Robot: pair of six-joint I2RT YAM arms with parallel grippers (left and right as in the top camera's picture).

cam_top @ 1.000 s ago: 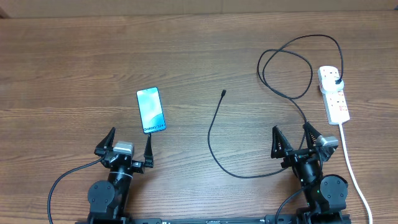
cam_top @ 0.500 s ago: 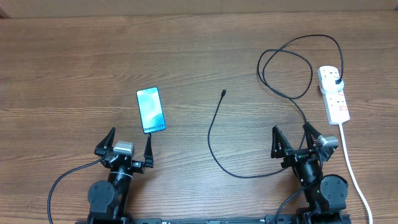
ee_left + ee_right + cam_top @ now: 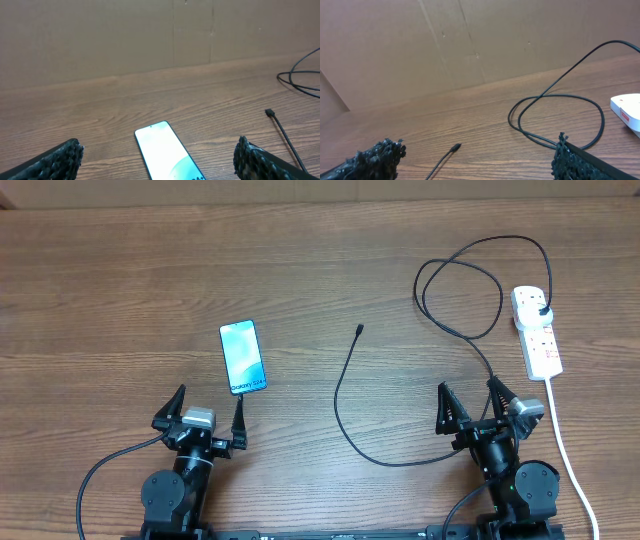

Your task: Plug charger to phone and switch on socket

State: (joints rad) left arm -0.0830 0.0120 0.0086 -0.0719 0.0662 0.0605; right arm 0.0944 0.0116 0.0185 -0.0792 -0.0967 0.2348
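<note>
- Lying flat on the wooden table (image 3: 120, 270), the phone (image 3: 244, 357) sits on the left, its light blue screen facing up, just beyond the left gripper (image 3: 210, 402).
- The white socket (image 3: 538, 338) lies at the right edge, with the charger's black plug (image 3: 541, 311) seated in its far outlet and a thick white cord (image 3: 565, 442) trailing from its near end.
- The charger (image 3: 345, 395) loops near the socket, then curves across the middle; its connector tip (image 3: 359, 331) rests on bare wood, well apart from the phone.
- Dark text at the phone's near end seems to begin "Galaxy"; the rest is too small to read. Red markings on the socket are not legible.
- The left gripper's jaws are spread wide and hold nothing.
- The right gripper (image 3: 467, 390) is likewise spread wide and empty, near the cable's lowest bend.
- Compared with half a second ago and a second ago, nothing has shifted: phone, cable, socket and both arms match.
</note>
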